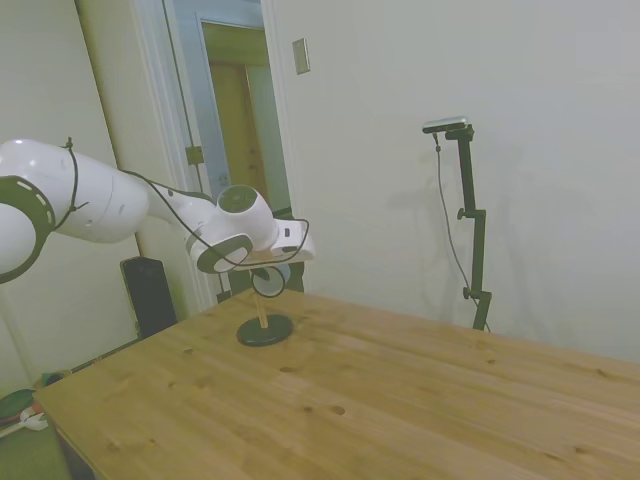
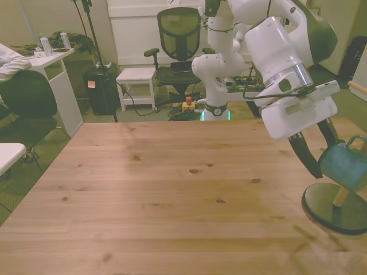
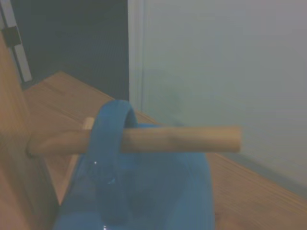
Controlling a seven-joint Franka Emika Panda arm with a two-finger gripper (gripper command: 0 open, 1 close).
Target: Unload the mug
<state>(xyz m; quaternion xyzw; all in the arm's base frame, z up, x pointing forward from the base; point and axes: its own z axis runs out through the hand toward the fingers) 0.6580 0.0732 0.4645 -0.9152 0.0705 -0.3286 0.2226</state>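
While the mug (image 2: pixel 346 166) hangs by its handle (image 3: pixel 111 143) on a peg (image 3: pixel 144 140) of the stand (image 2: pixel 335 207), the gripper (image 2: pixel 323 150) sits tilted right at it, one dark finger (image 2: pixel 305 154) stretching down along the mug's side toward the front view's left and the other showing just above the mug's top. The fingers stand apart with the mug's upper part between them; whether either touches the blue wall cannot be made out. From the wrist camera the peg runs straight through the blue handle loop, the mug's body (image 3: pixel 158 196) hanging below it and the stand's wooden post (image 3: pixel 14 158) close alongside. Below the gripper lies the stand's dark round base (image 2: pixel 331 211) on the table (image 2: pixel 160 200), near the table's edge at the front view's right. Seen from the side, the arm (image 1: pixel 120 210) reaches over the table corner and most of the mug (image 1: pixel 268 280) shows below the gripper, with the base (image 1: pixel 265 330) directly beneath.
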